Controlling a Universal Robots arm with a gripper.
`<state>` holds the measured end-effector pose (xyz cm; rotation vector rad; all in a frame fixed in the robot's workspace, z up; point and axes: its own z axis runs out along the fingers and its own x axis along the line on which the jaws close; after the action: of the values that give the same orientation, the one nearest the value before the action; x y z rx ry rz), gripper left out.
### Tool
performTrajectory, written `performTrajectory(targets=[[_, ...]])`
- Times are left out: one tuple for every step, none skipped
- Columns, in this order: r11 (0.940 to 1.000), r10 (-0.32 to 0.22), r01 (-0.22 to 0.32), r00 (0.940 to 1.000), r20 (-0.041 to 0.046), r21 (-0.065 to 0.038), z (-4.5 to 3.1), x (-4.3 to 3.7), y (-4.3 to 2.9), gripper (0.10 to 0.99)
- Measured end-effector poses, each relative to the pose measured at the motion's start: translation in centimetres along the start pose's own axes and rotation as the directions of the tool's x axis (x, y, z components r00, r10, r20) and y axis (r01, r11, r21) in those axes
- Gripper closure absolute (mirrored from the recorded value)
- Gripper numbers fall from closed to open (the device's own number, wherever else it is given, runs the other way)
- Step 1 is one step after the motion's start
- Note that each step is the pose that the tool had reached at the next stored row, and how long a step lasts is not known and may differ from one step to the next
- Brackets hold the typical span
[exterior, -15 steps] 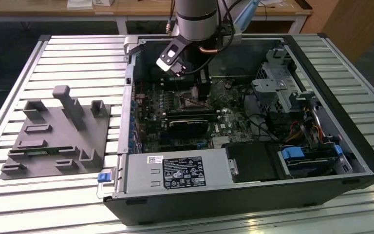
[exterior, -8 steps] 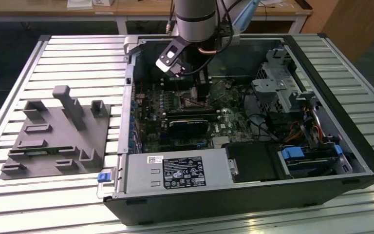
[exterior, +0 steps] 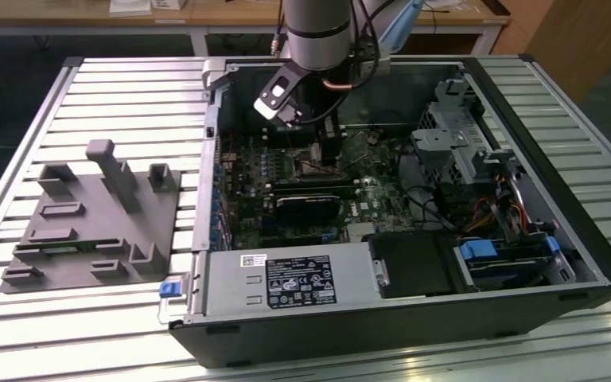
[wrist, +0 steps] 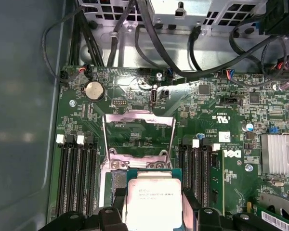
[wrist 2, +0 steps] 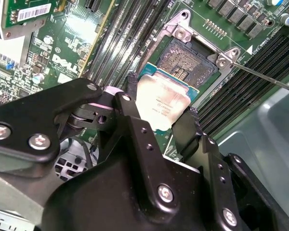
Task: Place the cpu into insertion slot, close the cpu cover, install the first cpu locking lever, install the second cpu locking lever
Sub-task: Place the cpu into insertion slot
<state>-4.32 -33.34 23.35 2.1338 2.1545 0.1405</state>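
With the cpu gripped in the pincer, just short of the open insertion slot ahead, square its edges to the slot and lower flat, clear of the raised cpu cover

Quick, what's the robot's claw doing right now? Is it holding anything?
Gripper: shut on the cpu, gripped by its edges between the two fingers, close to the insertion slot.
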Motion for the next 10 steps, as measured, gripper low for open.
performTrajectory(targets=[[1.0, 0.0, 0.0, 1.0, 0.0, 0.0, 0.0, 0.0, 0.0, 0.545], [1.0, 0.0, 0.0, 1.0, 0.0001, 0.0, 0.0, 0.0, -0.01, 0.545], [1.0, 0.0, 0.0, 1.0, 0.0, 0.0, 0.01, 0.01, -0.01, 0.545], [1.0, 0.0, 0.0, 1.0, 0.0, 0.0, 0.01, 0.01, -0.02, 0.545], [1.0, 0.0, 0.0, 1.0, 0.0, 0.0, 0.01, 0.0, -0.02, 0.545], [1.0, 0.0, 0.0, 1.0, -0.0003, 0.0, 0.05, 0.01, -0.02, 0.545], [1.0, 0.0, 0.0, 1.0, -0.0004, 0.0, 0.1, 0.01, -0.03, 0.545], [1.0, 0.0, 0.0, 1.0, -0.0002, 0.0, 0.14, 0.01, -0.04, 0.545], [1.0, 0.0, 0.0, 1.0, 0.0, 0.001, 0.2, 0.01, -0.05, 0.545], [1.0, 0.0, 0.0, 1.0, -0.0001, 0.001, 0.27, 0.01, -0.06, 0.545]])
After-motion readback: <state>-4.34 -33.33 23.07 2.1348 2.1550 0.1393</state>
